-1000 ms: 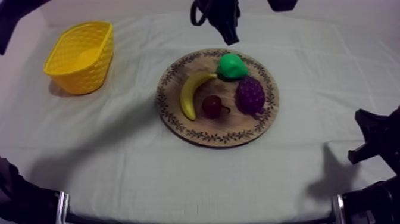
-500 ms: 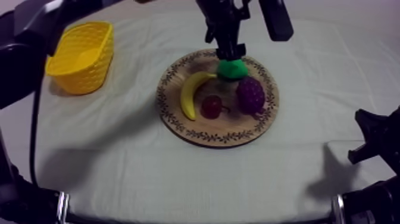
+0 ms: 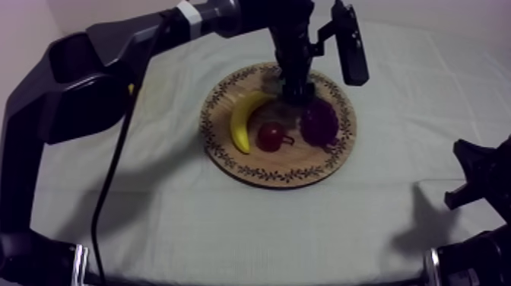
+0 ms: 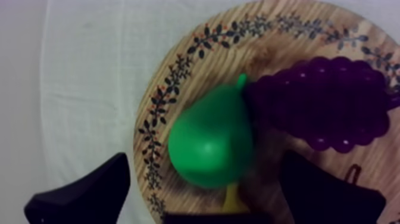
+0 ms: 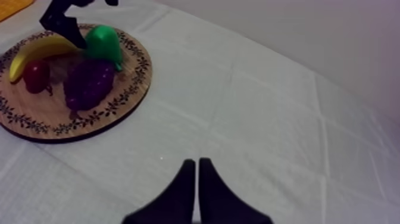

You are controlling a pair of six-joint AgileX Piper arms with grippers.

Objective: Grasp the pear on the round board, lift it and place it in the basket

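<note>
Two changes came within the last second. My left gripper (image 3: 297,88) first hung beyond the far edge of the wooden board (image 3: 268,176), then it was just above the pear (image 4: 209,143). At this moment it was coming down over the far part of the board, and my left arm reached across the left side of the table.

In the left wrist view my fingers (image 4: 89,193) stood wide apart, one at each side of the pear, and I could not see either of them touching it. So this gripper was open and held nothing. The pear lay on the far part of the board, its stem end right against the bunch of grapes (image 3: 320,122). The banana (image 3: 245,120) lay to its left and the small red fruit (image 3: 271,136) nearer to me.

My right gripper (image 5: 194,162) was closed on nothing, its fingers together as a narrow wedge over the bare cloth, well apart from the board, as before.

I judged that the descent was still under way and that closing on the pear was yet to come. One finger was near the grapes, so it could push them. The carry to the yellow basket (image 5: 11,5), far left beyond the board, was not yet begun.
</note>
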